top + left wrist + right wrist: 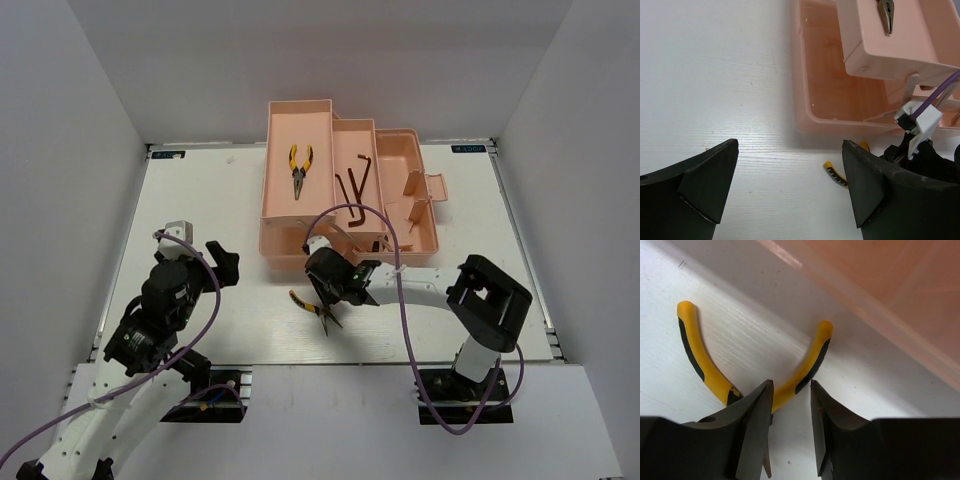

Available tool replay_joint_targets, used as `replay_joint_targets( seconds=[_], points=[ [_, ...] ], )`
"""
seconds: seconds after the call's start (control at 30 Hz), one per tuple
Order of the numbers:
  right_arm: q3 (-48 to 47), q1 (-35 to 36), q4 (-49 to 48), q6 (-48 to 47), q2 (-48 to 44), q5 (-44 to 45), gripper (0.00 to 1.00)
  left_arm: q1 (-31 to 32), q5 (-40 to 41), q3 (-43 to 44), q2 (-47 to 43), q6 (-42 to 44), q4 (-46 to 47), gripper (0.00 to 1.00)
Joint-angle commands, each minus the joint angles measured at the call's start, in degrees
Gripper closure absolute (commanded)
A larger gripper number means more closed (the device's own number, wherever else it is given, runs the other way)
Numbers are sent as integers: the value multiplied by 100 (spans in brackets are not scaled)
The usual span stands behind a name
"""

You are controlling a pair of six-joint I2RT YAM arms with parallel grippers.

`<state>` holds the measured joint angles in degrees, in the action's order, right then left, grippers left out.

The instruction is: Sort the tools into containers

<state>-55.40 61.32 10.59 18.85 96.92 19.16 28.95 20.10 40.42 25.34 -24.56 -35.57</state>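
Note:
A yellow-handled pliers [314, 307] lies on the white table just in front of the salmon-pink toolbox [283, 243]. My right gripper [325, 299] is down over it. In the right wrist view its jaws [791, 390] stand narrowly open around one yellow handle [812, 362], with a gap showing on the right side. A second yellow-handled pliers [300, 170] lies in the left tray. Dark hex keys [356, 181] lie in the middle tray. My left gripper [225, 262] is open and empty over bare table left of the box [790, 190]. No screwdriver or green-black tool is in view.
The toolbox's fold-out trays [412, 190] spread to the right, and its lower bin [840, 95] is open towards the left wrist camera. A purple cable [395, 260] loops over the right arm. White walls enclose the table on three sides.

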Motion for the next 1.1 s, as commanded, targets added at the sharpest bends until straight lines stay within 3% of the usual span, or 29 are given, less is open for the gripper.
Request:
replay_joint_targets(
  seconds=[0.0,0.4,0.7,0.8,0.83,0.87,0.97,1.07],
  points=[
    [142,81,180,75,55,-184,58,5,47,-70,-82,-32,15,5],
    [697,697,57,-628,-104,-1316,64,5,47,-70,-135,-32,15,4],
    [609,1259,417,-1383,54,-1503,65,5,47,-70,-135,-32,15,4],
    [337,1216,775,-1576,352,-1555,78,5,47,-70,-135,-32,15,4],
    [232,1207,821,-1638,397,-1608,94,5,47,-70,-135,-32,15,4],
    [144,1190,935,-1700,519,-1599,100,5,47,-70,-187,-32,67,4],
    [-119,1128,1269,-1841,582,-1756,100,5,47,-122,-188,-32,68,4],
    [-453,1031,1621,-2559,337,-2178,100,5,47,-123,-240,-32,68,4]
  ],
)
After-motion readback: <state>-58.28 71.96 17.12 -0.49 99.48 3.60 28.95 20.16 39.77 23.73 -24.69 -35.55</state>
